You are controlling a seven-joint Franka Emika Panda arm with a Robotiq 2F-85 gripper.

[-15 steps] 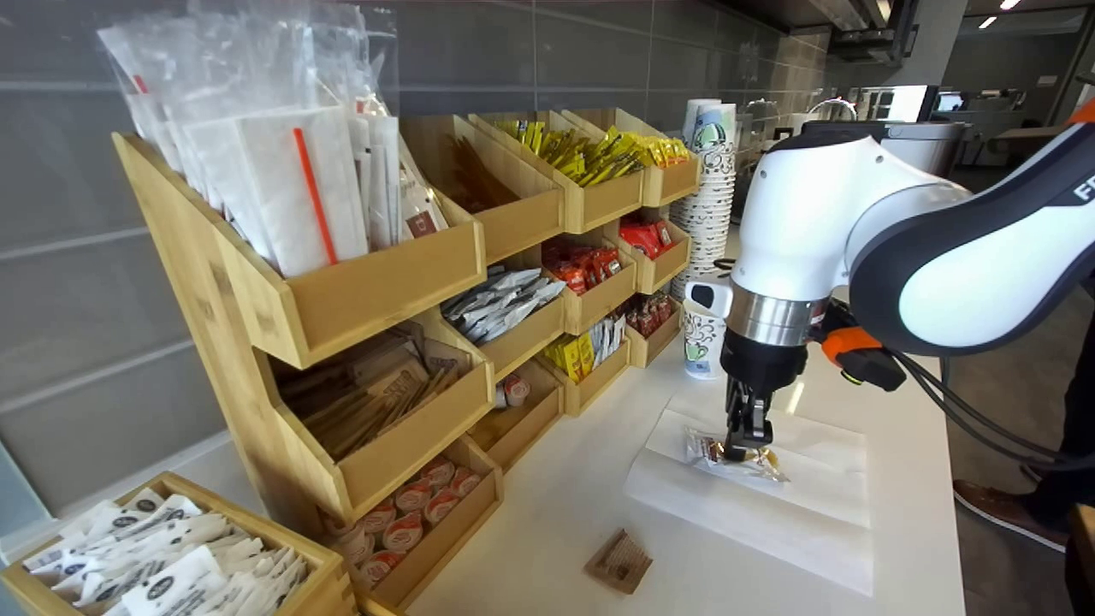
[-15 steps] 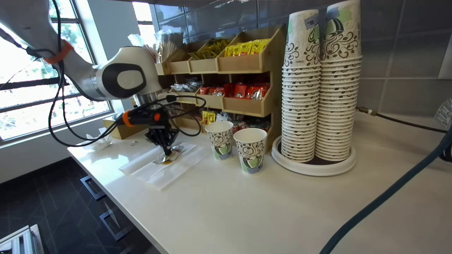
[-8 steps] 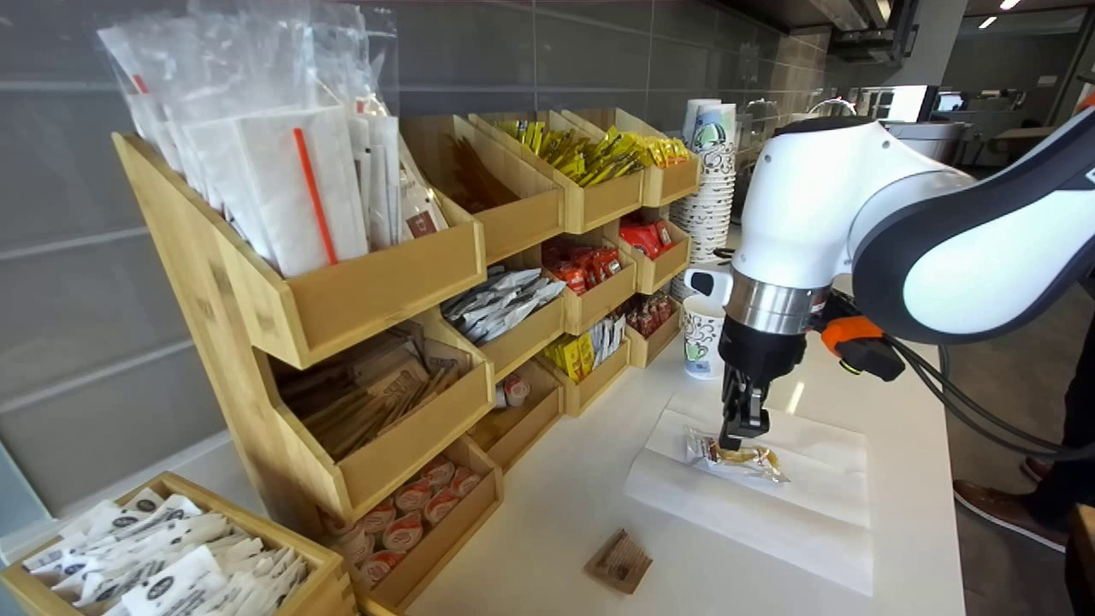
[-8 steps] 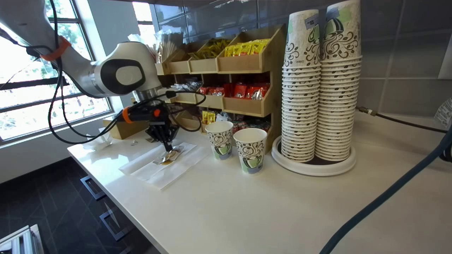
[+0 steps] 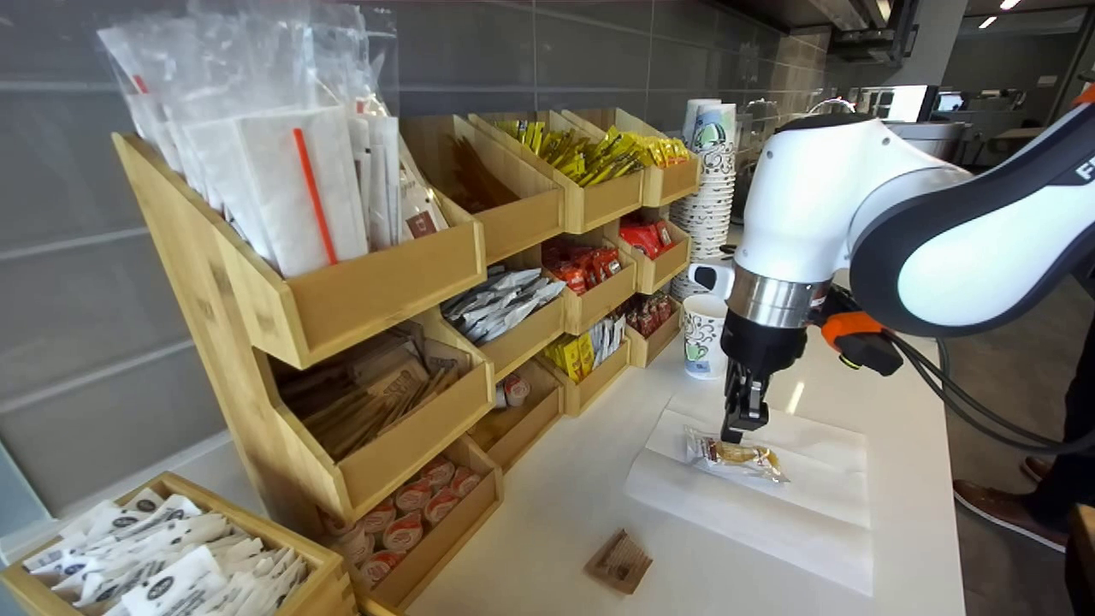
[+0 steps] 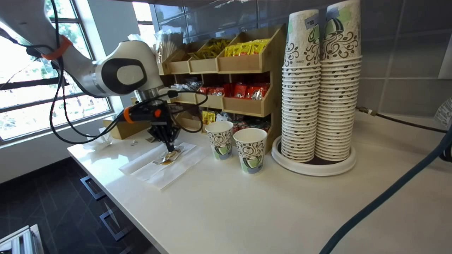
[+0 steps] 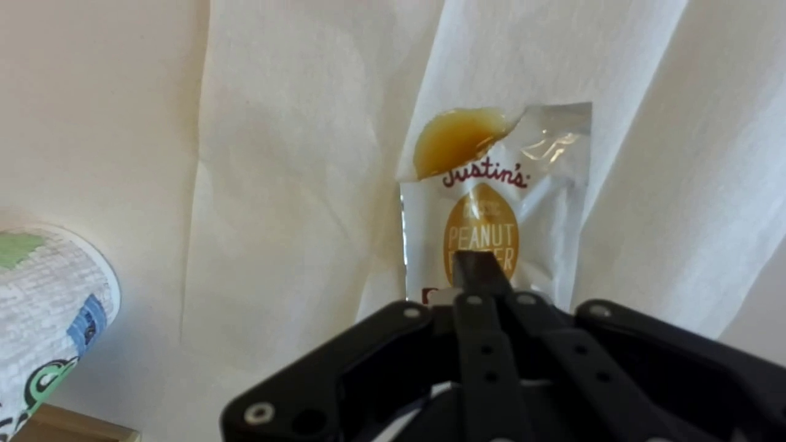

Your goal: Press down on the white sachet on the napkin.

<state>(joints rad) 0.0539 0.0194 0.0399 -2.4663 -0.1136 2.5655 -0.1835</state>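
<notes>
White sachet (image 7: 491, 209), printed Justin's, lies on the napkin (image 7: 288, 184); in the wrist view its far left corner is torn, with an amber-brown spill (image 7: 457, 141) there on the paper. Gripper (image 7: 482, 270) points down over the sachet, fingers together, holding nothing; the tips hide part of the label. Can't tell whether they touch it or sit just above. Napkin creased, spread on the white counter (image 5: 530, 530). In an exterior view the robot arm (image 5: 813, 205) reaches in from the right; a small brown packet (image 5: 619, 561) lies on the counter, near and left of the napkin. Wooden rack (image 5: 393, 291) at left, bins of packets, red, yellow and silver among them. Wooden box (image 5: 334, 590) near left, filled with white packets (image 5: 180, 547). In an exterior view, near cup (image 6: 251, 151) and far cup (image 6: 219, 141), both paper, stand upright to the right of the napkin, just beside each other. Farther right, two tall stacks of cups (image 6: 301, 102) on a round white tray (image 6: 310, 172).
</notes>
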